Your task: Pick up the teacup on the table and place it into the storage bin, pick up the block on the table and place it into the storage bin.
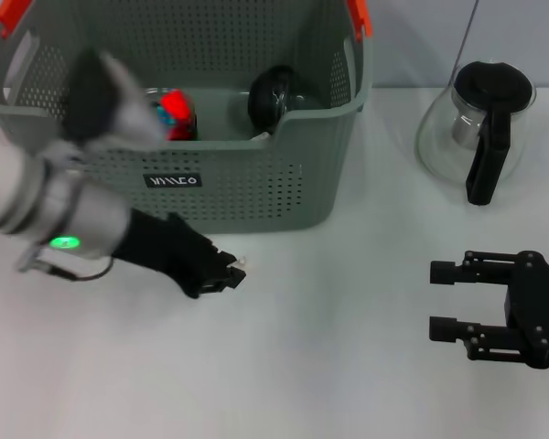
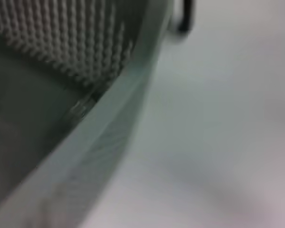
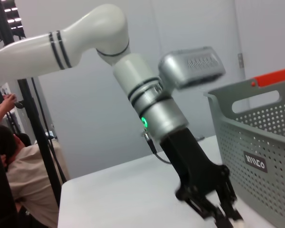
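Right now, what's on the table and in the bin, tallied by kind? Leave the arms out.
Storage bin: 1
Dark teacup, inside the bin: 1
Red block, inside the bin: 1
Glass teapot, on the table beside the bin: 1
Total: 4

Robot lab: white table (image 1: 329,366), studio lights (image 3: 4,9), seated onlooker (image 3: 19,175).

Bin (image 1: 256,183): grey, perforated, orange handle clips, black label on front wall; upright at the surface's far left. Inside, on the floor: dark round teacup (image 1: 276,99), tipped, right of centre; red block (image 1: 176,112) left of it, apart.
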Robot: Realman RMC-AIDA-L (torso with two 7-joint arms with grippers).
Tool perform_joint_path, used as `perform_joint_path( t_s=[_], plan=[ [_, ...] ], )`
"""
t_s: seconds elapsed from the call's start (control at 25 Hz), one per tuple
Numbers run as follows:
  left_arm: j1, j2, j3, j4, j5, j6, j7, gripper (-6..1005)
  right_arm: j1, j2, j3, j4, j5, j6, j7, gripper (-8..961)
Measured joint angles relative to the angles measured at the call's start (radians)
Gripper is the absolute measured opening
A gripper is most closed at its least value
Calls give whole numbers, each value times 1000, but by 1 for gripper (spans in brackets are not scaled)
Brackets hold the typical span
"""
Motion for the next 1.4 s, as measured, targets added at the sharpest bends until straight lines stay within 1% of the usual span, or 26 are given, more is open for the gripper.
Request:
perform_joint_path(
  t_s=[0.04, 0.08, 0.12, 0.16, 0.2, 0.24, 0.28, 0.32, 0.36, 0.44, 0.48, 0.56, 0.64, 0.68, 0.76, 0.84, 0.88, 0.96, 1.08, 1.2, 1.28, 1.4],
  plan=[
    [-4, 6, -81, -20, -47, 73, 45, 188, 0, 0, 4, 0, 0, -3, 0, 700],
    [-15, 19, -184, -60, -98, 149, 96, 189, 0, 0, 7, 0, 0, -4, 0, 700],
    [-28, 37, -289, -114, -155, 238, 150, 190, 0, 0, 9, 0, 0, -3, 0, 700],
    [-37, 55, -362, -160, -195, 299, 187, 191, 0, 0, 10, 0, 0, -3, 0, 701],
    [-52, 81, -449, -226, -253, 373, 226, 192, 0, 0, 10, 0, 0, -2, 0, 701],
    [-61, 99, -505, -270, -290, 414, 246, 193, 0, 0, 10, 0, 0, 0, 0, 701],
    [-72, 122, -575, -323, -340, 459, 259, 194, 0, 0, 10, 0, 0, 2, -1, 701],
    [-77, 131, -607, -339, -369, 478, 258, 196, -1, 0, 10, 0, 0, 4, -1, 700],
    [-85, 142, -665, -357, -417, 500, 247, 197, -1, 0, 10, 0, 0, 4, -1, 700],
    [-97, 148, -728, -338, -498, 501, 192, 199, -1, 2, 10, 0, 0, 5, -1, 700],
    [-106, 150, -744, -307, -535, 479, 148, 200, -1, 2, 10, 0, 0, 6, -1, 699],
    [-126, 158, -741, -221, -558, 400, 59, 202, 1, 2, 10, 0, 0, 10, -1, 699],
    [-153, 180, -688, -138, -506, 293, -30, 205, 5, 3, 10, 0, 0, 15, -2, 698],
    [-177, 195, -649, -99, -452, 233, -84, 206, 7, 2, 10, 0, 0, 18, -2, 698],
    [-220, 216, -592, -62, -328, 157, -156, 208, 11, 3, 10, 0, 0, 21, -2, 698],
    [-268, 223, -530, -45, -165, 85, -223, 211, 14, 4, 10, 0, 0, 26, -2, 699],
    [-284, 219, -495, -45, -90, 49, -248, 212, 15, 5, 10, 0, 0, 30, -2, 699],
    [-299, 203, -424, -48, 16, -27, -283, 214, 16, 6, 10, 0, 0, 40, -2, 700],
    [-308, 161, -296, -66, 152, -160, -343, 217, 15, 8, 7, 0, 0, 47, -2, 701],
    [-320, 140, -242, -91, 239, -234, -400, 221, 15, 9, 7, 0, 0, 47, -2, 701],
    [-332, 131, -231, -100, 285, -254, -428, 223, 15, 9, 7, 0, -1, 48, -2, 701],
    [-336, 126, -232, -100, 302, -255, -437, 227, 14, 8, 6, 0, -1, 48, -2, 701]
  ],
)
